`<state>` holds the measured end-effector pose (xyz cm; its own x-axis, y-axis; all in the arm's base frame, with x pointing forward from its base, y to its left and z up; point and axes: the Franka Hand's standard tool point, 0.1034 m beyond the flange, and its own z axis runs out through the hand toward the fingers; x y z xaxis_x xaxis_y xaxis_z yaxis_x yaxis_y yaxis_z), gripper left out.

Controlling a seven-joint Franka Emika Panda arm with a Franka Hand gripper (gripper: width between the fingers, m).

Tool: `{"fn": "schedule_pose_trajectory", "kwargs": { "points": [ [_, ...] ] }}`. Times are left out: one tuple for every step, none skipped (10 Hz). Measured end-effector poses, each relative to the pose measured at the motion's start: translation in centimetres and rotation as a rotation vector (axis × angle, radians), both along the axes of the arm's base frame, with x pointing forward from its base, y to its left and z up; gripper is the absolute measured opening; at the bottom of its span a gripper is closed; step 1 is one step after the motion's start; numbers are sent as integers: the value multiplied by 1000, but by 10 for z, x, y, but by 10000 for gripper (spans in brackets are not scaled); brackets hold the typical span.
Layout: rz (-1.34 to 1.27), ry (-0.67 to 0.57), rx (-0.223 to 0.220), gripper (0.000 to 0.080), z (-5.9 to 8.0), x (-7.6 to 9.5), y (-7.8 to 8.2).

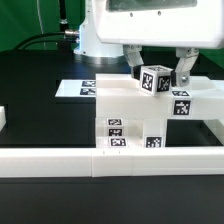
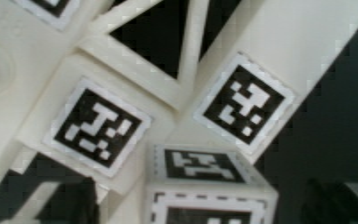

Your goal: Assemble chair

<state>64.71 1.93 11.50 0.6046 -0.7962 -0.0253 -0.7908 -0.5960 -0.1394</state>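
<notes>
My gripper (image 1: 159,72) straddles the small square leg (image 1: 152,79) standing atop the chair panel (image 1: 120,102) just beyond the near rail (image 1: 100,160), fingers (image 1: 134,68) spread with gaps showing, opening to let go of it.

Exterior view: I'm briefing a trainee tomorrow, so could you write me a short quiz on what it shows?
1. True or false: the long white rail lies behind the chair parts, farther from the camera.
2. What sits between the fingers of the hand? A) a small tagged block B) a screwdriver C) nothing
3. On which side of the hand, in the exterior view, does the marker board lie?
Key: 1 false, the rail lies in front of them; 2 A; 3 the exterior view's left.
</notes>
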Motion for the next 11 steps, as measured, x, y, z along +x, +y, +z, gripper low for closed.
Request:
{"fn": "schedule_pose_trajectory", "kwargs": {
  "points": [
    [57, -5, -8, 642, -1, 0, 0],
    [142, -13, -16, 642, -1, 0, 0],
    [192, -18, -21, 647, -1, 0, 0],
    [267, -26, -28, 647, -1, 0, 0],
    [335, -32, -37, 648, -1, 0, 0],
    [479, -43, -59, 648, -1, -1, 0],
    [569, -48, -72, 648, -2, -1, 0],
    [698, -53, -99, 648, -2, -1, 0],
    [796, -56, -117, 648, -2, -1, 0],
    [867, -59, -124, 648, -2, 0, 0],
    [951, -65, -132, 648, -1, 1, 0]
  ]
}}
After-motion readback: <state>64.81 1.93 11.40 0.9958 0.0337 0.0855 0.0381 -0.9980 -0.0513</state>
